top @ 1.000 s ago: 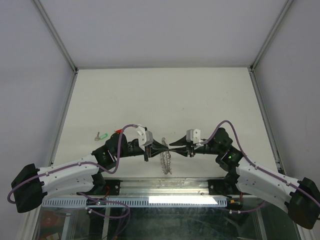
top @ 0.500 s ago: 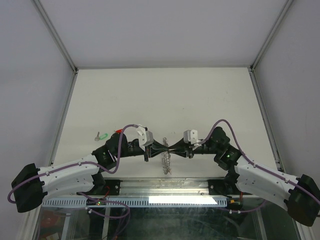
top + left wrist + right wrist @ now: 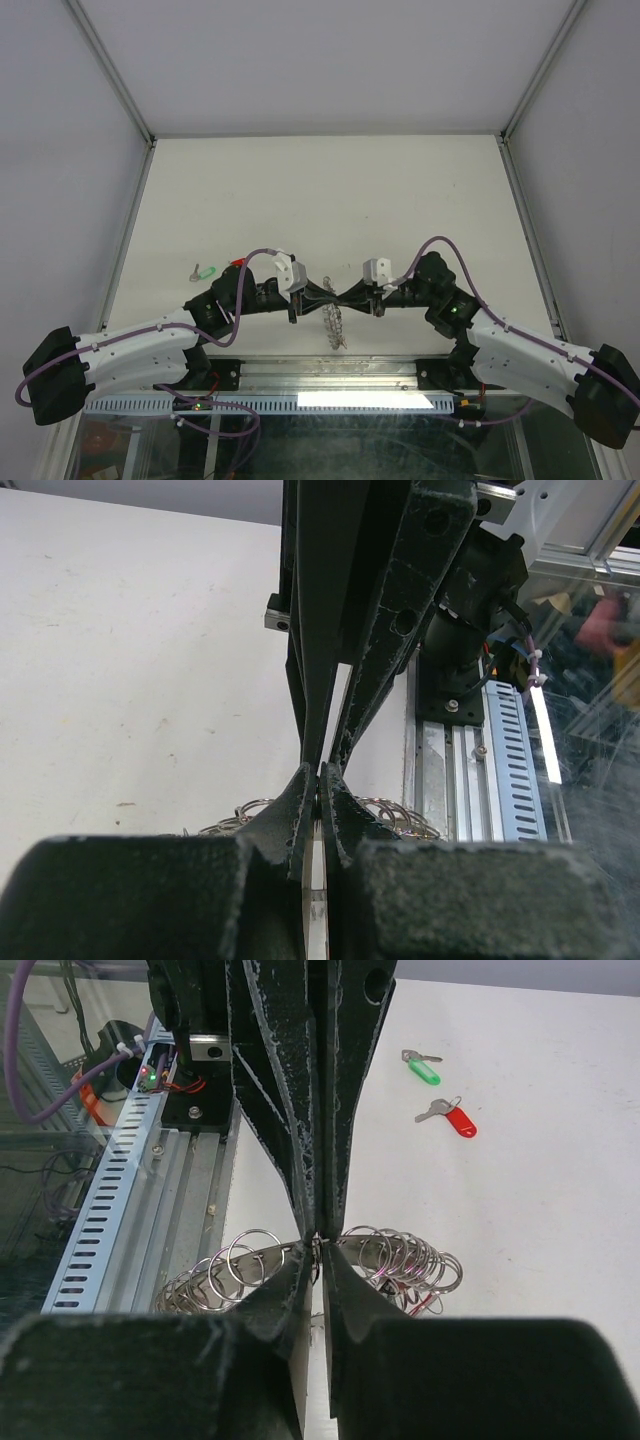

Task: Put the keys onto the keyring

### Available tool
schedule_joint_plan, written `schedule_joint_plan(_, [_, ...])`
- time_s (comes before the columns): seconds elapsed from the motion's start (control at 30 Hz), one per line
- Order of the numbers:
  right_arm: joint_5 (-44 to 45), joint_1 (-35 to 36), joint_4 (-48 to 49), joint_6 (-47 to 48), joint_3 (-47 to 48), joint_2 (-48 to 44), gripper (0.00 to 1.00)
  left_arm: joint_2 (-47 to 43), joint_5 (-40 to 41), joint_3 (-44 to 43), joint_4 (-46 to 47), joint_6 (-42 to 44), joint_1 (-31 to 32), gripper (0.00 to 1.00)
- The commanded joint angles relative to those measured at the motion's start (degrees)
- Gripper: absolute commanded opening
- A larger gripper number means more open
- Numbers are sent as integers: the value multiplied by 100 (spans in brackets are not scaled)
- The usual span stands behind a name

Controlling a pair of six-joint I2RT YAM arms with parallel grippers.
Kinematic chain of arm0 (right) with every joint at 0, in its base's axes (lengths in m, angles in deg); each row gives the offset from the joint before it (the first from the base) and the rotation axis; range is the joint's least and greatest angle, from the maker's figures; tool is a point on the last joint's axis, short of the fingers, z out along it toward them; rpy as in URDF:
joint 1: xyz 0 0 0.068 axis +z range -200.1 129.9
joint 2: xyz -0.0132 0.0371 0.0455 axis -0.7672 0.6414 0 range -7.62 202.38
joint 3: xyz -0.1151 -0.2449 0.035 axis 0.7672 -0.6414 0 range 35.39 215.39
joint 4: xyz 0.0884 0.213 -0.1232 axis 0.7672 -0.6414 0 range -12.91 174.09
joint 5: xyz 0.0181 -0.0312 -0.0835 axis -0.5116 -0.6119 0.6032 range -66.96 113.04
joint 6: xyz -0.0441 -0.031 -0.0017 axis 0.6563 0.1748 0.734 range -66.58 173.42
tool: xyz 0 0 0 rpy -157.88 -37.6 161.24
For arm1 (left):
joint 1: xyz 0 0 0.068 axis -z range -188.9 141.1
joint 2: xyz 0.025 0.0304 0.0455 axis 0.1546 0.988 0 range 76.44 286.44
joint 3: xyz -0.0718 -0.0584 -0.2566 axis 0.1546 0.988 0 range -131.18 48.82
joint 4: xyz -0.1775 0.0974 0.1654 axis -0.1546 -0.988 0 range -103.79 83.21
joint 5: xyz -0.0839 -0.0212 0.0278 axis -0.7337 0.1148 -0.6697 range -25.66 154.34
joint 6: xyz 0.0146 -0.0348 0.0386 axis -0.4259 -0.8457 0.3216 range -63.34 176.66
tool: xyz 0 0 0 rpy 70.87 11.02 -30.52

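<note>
**Steady the ring, then fetch a key**

The green key and red key lay off to the left. The left gripper and right gripper, both pinched narrow, met tip to tip on the upright keyring. One ought to grip firmly while the other let go.

1. The left claw and right claw meet tip to tip close to the desk's near edge, each with its fingers drawn together to a point.
2. The keyring, a jagged silvery strip, runs from that meeting point toward the near edge.
3. A green-headed key lies well to the left; a red-headed key sits near it, partly hidden by the left arm.
</note>
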Motion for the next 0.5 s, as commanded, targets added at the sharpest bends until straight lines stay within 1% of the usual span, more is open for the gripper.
schedule_joint_plan(0.0, [-162,45,-82,39,394,34,5,-29,-124,-313,405,51,-70,0])
schedule_joint_plan(0.03, [-159,41,-196,48,451,47,1,-37,-118,-309,400,52,-66,0])
schedule_joint_plan(0.07, [-160,43,-333,62,516,56,0,-45,-110,-306,396,49,-65,0])
schedule_joint_plan(0.2, [-35,46,-887,137,731,-42,0,-93,-32,-301,384,36,-69,0])
schedule_joint_plan(0.27, [130,42,-1284,274,892,-200,0,-147,-13,-347,278,70,-74,23])
schedule_joint_plan(0.3, [259,47,-1573,394,1005,-236,0,-173,-4,-380,191,109,-74,32])
schedule_joint_plan(0.37, [533,40,-2345,696,1317,-270,0,-237,107,-471,-21,191,-71,41])
schedule_joint_plan(0.47, [946,43,-3508,1240,1837,-154,0,-228,224,-697,-564,391,-74,47])
